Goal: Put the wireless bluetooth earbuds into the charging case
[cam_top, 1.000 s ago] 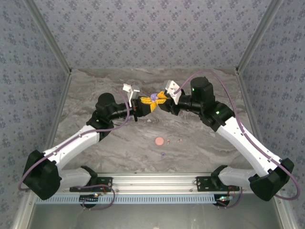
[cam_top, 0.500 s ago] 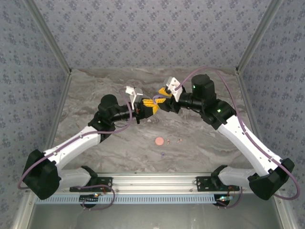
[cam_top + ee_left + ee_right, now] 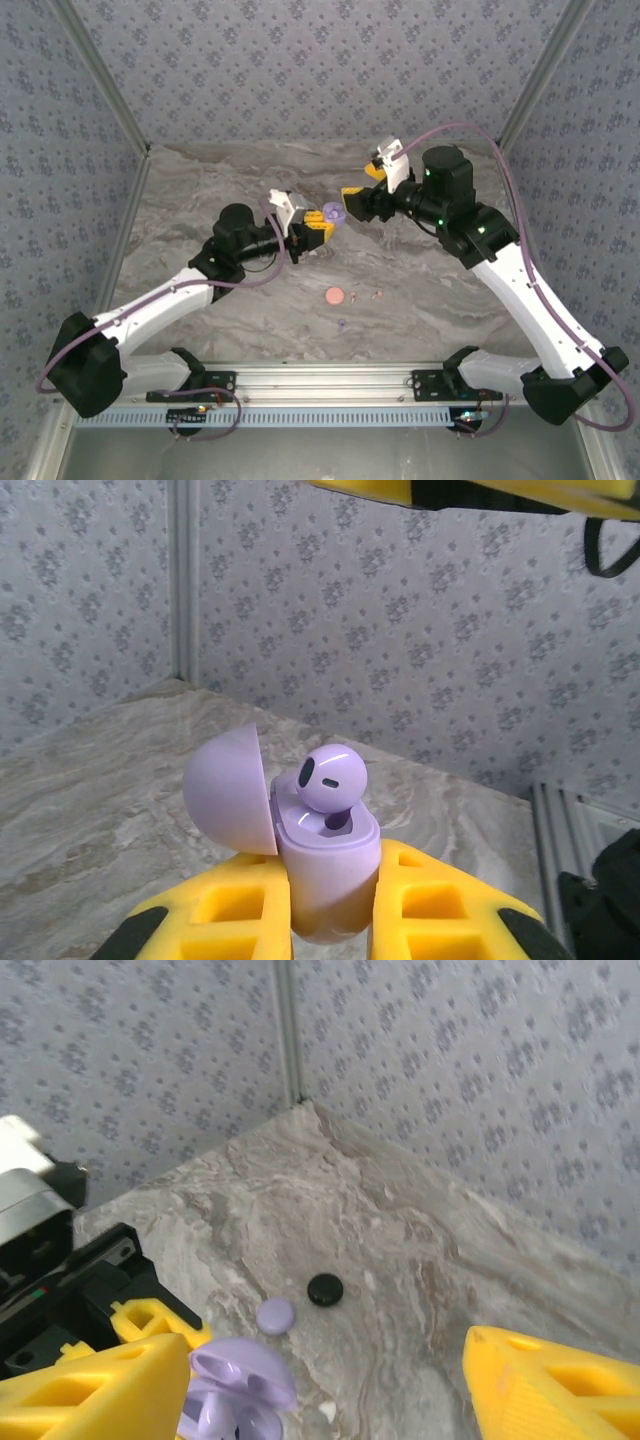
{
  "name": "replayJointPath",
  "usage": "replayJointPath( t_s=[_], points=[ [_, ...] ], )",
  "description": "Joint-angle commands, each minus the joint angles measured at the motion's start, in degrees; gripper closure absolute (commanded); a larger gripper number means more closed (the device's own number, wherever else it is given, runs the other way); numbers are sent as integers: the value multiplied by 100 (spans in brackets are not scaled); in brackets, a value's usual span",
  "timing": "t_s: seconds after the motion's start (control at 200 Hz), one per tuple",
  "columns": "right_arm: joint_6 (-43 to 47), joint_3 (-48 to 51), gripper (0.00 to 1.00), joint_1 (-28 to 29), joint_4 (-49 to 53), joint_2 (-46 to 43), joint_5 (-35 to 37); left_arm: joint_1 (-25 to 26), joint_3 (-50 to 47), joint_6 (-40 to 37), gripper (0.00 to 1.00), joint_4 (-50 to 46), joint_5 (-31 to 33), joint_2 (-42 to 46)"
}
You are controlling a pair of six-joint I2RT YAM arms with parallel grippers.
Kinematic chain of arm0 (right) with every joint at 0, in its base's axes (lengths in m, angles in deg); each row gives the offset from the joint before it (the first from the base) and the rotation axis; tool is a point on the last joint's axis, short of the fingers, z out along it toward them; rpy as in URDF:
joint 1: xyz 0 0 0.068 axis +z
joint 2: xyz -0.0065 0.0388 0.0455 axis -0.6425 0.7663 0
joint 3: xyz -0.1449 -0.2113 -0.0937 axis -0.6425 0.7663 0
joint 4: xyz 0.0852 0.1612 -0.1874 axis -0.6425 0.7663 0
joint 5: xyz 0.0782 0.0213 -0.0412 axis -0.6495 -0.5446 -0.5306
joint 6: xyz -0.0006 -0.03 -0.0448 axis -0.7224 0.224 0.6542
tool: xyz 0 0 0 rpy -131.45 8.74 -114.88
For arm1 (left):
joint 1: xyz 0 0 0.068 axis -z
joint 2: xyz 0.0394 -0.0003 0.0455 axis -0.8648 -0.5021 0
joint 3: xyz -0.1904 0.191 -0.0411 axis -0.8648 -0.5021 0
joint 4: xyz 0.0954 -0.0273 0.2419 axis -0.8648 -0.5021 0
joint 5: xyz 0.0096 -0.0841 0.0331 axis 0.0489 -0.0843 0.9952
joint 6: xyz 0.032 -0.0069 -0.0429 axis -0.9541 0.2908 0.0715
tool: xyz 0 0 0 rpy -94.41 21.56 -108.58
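- Left gripper (image 3: 319,223) is clamped on the lilac charging case (image 3: 328,865) and holds it up off the table (image 3: 200,200).
- Case lid (image 3: 228,792) is flipped open to the side.
- Lilac earbud (image 3: 332,778) sits in the case slot, head sticking up.
- Right gripper (image 3: 328,1348) has its jaws spread wide, near the case and apart from it.
- Pink round case (image 3: 334,296) lies on the table near the front, with small loose bits just beside it.

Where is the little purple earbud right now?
In the left wrist view, the lilac earbud sits in the open lilac case, which the left gripper pinches in the middle of the table.
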Motion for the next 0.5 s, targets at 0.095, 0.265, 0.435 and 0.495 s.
replayJointPath(
  t_s=[0.095, 0.265, 0.435, 0.495],
  points=[
    [-1110, 188, 0, 138, 469, -79, 662, 106, 73, -718, 100, -46, 830, 182],
    [-1740, 353, 0, 326, 211, 74, 596, 115, 117, -873, 100, -113, 893, 179],
    [-1806, 273, 0, 524, 239, 350, 783, 130, 154, -886, 100, -159, 858, 160],
    [-1805, 264, 0, 534, 224, 409, 797, 132, 179, -887, 100, -169, 850, 156]
  ],
)
